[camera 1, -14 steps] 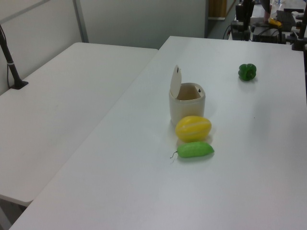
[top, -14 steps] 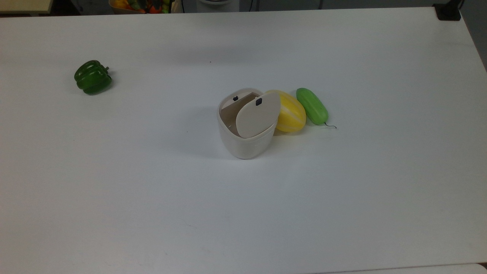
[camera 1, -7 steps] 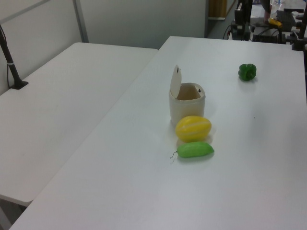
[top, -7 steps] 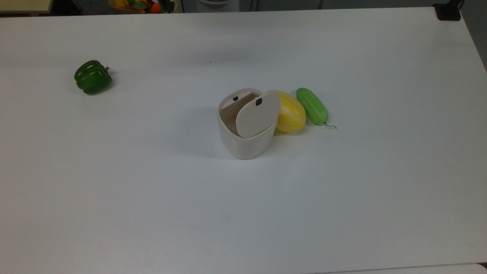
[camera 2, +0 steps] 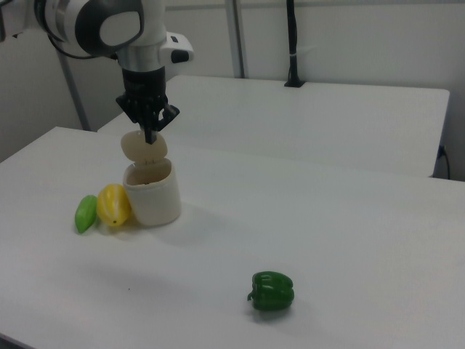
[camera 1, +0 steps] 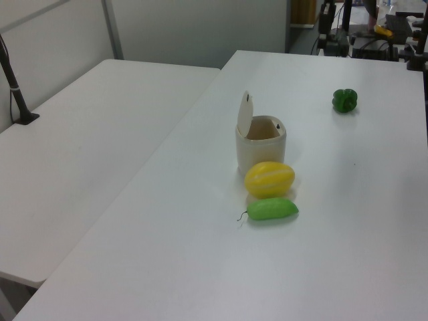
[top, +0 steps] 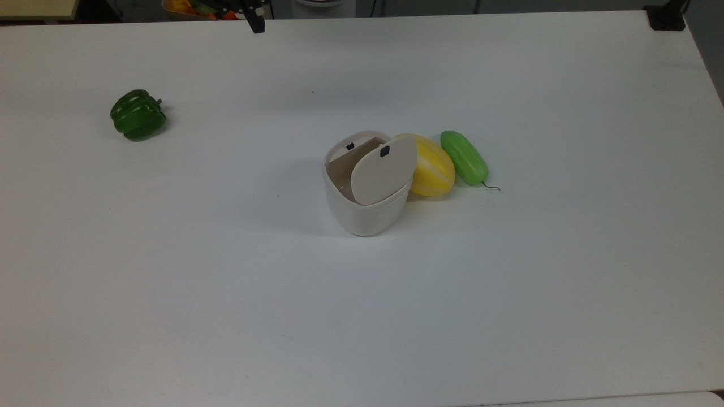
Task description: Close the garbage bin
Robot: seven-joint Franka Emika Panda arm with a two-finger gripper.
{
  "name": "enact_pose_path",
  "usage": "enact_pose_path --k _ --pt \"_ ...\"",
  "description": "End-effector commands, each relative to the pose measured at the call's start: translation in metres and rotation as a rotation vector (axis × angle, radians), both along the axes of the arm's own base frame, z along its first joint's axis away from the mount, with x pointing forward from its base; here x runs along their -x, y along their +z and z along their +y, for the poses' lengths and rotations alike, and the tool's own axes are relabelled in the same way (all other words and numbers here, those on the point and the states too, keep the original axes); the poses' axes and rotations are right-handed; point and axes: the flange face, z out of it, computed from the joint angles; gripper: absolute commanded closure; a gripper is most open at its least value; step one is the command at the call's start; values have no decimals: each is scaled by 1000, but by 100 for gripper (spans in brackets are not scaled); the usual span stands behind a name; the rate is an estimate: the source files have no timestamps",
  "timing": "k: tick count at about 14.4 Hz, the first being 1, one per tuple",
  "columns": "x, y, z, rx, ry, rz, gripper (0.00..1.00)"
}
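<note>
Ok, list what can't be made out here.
- Inside of the garbage bin: in the top view, the raised lid covers most of the opening.
- End effector: in the right view it overlaps the lid; contact unclear.
- Yellow melon: the top view's left part is hidden by the lid.

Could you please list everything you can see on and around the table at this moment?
garbage bin: one, cream-white, near the table's middle, standing upright.
lid: one, beige with a small dark square button, raised open on the bin.
yellow melon: one, yellow with pale stripes, right beside the bin on the top view's right.
green cucumber: one, light green, next to the melon on the top view's right.
green bell pepper: one, dark green, alone toward the top view's left.
table: one, white, bearing everything.
second table: one, white, at the left view's left.
gripper: one, black, fingers pointing down, at the table's far edge in the top view.
</note>
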Motion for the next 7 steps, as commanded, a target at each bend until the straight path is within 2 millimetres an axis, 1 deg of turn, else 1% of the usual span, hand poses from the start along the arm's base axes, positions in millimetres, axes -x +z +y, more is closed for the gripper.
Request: enact_pose_path --k 1,3,5,7 --pt "-12 -1 21 -13 31 -85 100" --pt "-22 -10 30 -31 32 -104 100" --pt "-32 -10 40 -28 36 -158 100" --pt "-45 -14 45 -20 22 -220 100"
